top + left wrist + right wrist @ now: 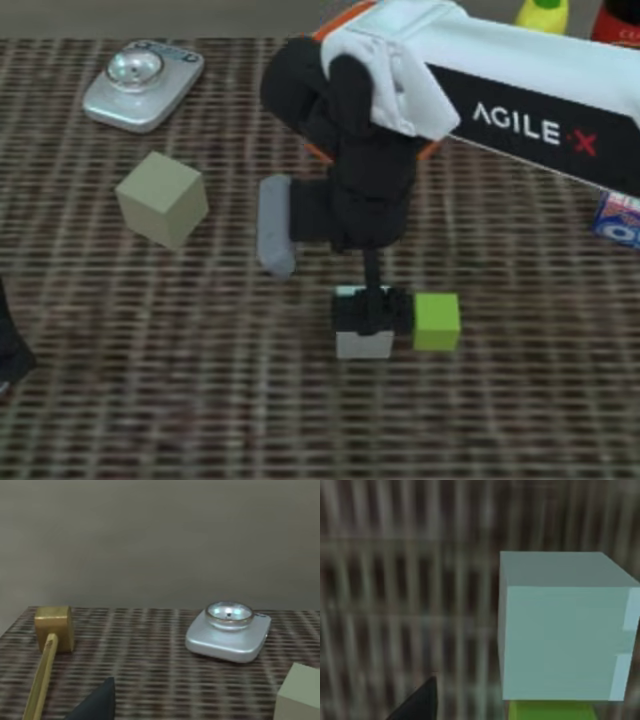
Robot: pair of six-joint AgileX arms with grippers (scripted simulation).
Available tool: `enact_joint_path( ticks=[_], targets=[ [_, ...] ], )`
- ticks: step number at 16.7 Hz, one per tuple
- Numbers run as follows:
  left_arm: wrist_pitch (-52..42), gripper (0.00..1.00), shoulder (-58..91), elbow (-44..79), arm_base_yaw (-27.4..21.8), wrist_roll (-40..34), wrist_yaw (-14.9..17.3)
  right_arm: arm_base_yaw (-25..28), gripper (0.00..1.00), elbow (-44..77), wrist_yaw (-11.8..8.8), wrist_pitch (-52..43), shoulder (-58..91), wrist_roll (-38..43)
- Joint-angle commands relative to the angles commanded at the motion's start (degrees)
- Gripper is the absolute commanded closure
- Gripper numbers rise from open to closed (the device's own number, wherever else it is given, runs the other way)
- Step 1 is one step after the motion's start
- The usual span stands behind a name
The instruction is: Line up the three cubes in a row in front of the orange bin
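My right gripper (372, 312), jaws open at the grey cube (363, 343), sits lower centre, touching the green cube (437, 321).

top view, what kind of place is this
Probably a rendered tabletop test scene: a woven brown table with an AgileX right arm over matte cubes, plus odd props like a silver kitchen scale.

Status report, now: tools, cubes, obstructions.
Right tool down on grey-blue cube, green cube alongside. Left tool parked at table's left edge. Tan cube sits apart, left. Orange bin partly visible behind right arm.
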Motion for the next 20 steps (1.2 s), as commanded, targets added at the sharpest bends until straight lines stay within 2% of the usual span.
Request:
enact_joint_path(
  ticks=[7,10,15,20],
  targets=[
    [-0.45,0.00,0.37,0.55,-0.22,0.13,0.14,-0.47,0.00,0.11,-0.06,-0.13,-0.52,0.16],
    [-4.50,0.00,4.41,5.62,-1.88,1.20,1.13,-2.44,0.00,-3.42,-0.54,3.31,-4.89,1.67],
    [-19.74,0.00,22.82,23.57,-6.30,4.67,3.11,-9.29,0.00,-16.72,-1.81,14.25,-22.01,7.49],
    [-42.22,0.00,53.88,46.59,-10.66,8.98,3.91,-19.06,0.00,-38.88,-2.85,29.06,-49.59,17.17]
  ],
)
